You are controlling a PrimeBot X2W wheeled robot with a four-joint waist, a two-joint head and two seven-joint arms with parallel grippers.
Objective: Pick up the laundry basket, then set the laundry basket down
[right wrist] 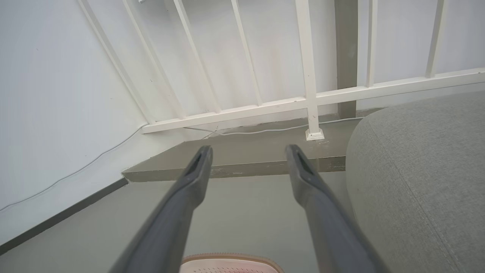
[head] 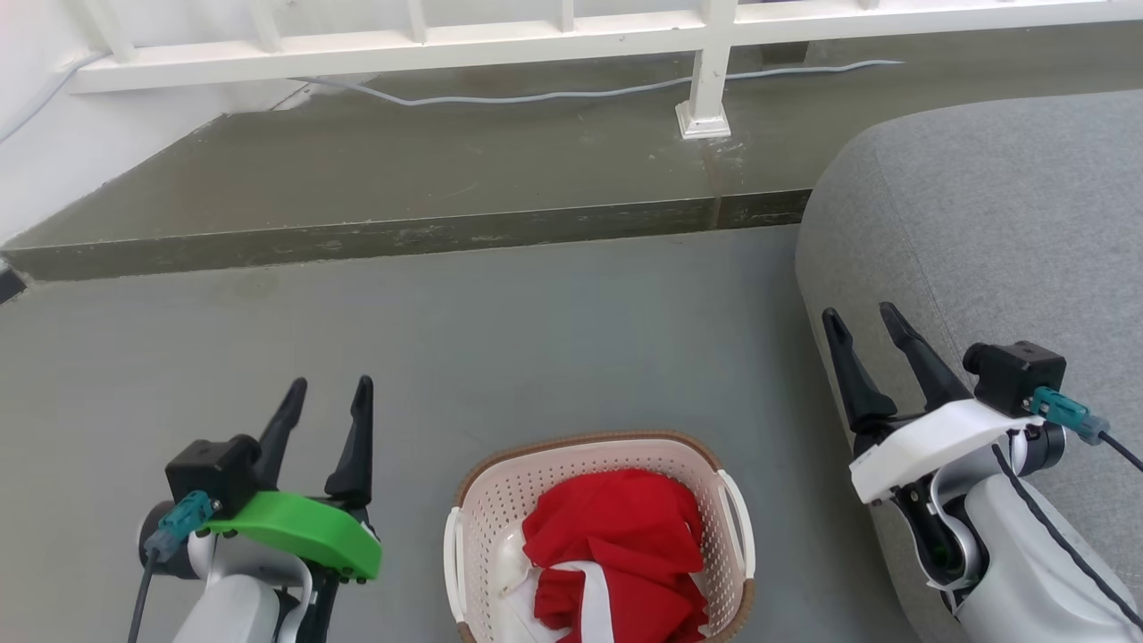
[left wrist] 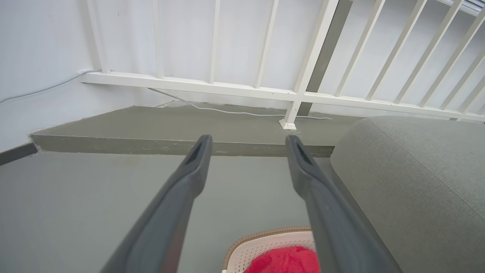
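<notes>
Both pincers stand open and hold nothing: the left gripper (head: 330,381) hangs left of the basket (head: 500,505) and the right gripper (head: 859,310) right of it, each clear of its white side handles, dark fingers pointing away from the robot. Between them the basket sits upright on the floor (head: 536,339), a smooth grey-green surface. A red cloth (head: 616,527) with some white fabric lies heaped inside it. Right of the basket, under the right gripper, bulges the rounded grey fabric edge of a sofa (head: 982,223). Beyond the basket the floor runs to a low step (head: 446,237) with a worn, mottled face, raising a darker platform. Farther still, a white railing (head: 402,49) runs along the platform, one post footed on it, and a pale cable (head: 580,92) trails along its base. Left of the platform stands a white wall (head: 36,161).
</notes>
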